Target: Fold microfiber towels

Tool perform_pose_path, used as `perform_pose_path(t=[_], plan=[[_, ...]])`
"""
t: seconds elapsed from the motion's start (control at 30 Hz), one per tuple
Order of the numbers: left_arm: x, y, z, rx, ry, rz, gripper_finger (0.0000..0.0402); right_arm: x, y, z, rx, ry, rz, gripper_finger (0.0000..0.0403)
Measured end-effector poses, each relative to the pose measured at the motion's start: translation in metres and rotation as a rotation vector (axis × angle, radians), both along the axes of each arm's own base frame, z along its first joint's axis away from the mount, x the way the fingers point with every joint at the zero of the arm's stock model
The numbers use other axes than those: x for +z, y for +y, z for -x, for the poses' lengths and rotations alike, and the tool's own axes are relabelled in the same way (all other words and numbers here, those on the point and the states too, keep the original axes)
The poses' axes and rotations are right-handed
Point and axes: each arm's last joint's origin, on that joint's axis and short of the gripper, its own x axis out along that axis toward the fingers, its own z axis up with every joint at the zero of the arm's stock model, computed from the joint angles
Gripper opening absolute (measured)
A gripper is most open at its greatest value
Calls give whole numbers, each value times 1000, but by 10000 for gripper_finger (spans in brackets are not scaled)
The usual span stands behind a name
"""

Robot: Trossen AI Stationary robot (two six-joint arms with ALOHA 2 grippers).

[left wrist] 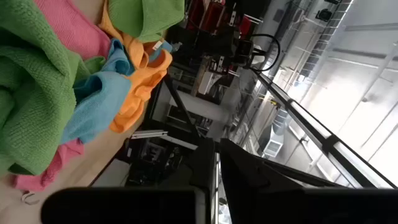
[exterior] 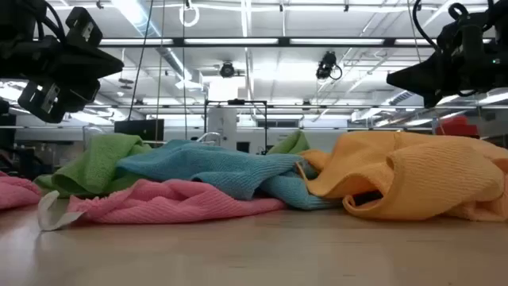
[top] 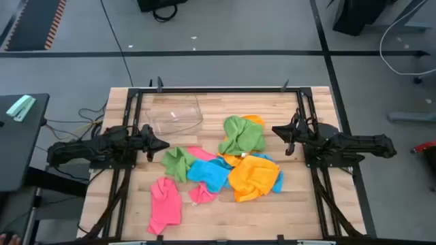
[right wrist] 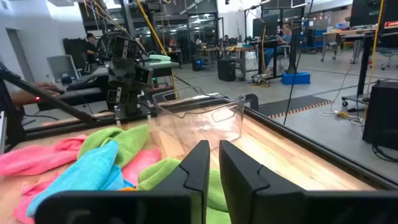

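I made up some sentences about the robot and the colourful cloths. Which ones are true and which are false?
1. The soft orange microfiber towel lies crumpled on the wooden table. True.
2. The left gripper is holding a bright pink microfiber towel. False: it hangs shut and empty, apart from the pile.
3. The clear plastic tub has no cloth in it. True.
4. All the towels are folded in a neat stack. False: they lie loose and rumpled, overlapping each other.
5. The right gripper is shut and holds nothing. True.
6. The sky blue microfiber towel lies alone in a far corner. False: it sits mid-pile, between a green microfiber towel and the orange one.
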Motion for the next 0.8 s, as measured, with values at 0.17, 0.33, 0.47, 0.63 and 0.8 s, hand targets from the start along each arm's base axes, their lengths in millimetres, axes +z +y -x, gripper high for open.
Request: perform_pose_path(t=[0.17, 0.33, 0.47, 0.63, 0.8], plan=[[0, 0, 0, 0, 0, 0, 30, 0, 0, 0, 0, 0, 0, 44], [0, 0, 0, 0, 1, 0, 37, 0, 0, 0, 0, 0, 0, 44], [0, 0, 0, 0, 1, 0, 38, 0, 0, 0, 0, 0, 0, 44], [0, 0, 0, 0, 0, 0, 32, 0, 0, 0, 0, 0, 0, 44], [0, 0, 0, 0, 1, 0, 32, 0, 0, 0, 0, 0, 0, 44]])
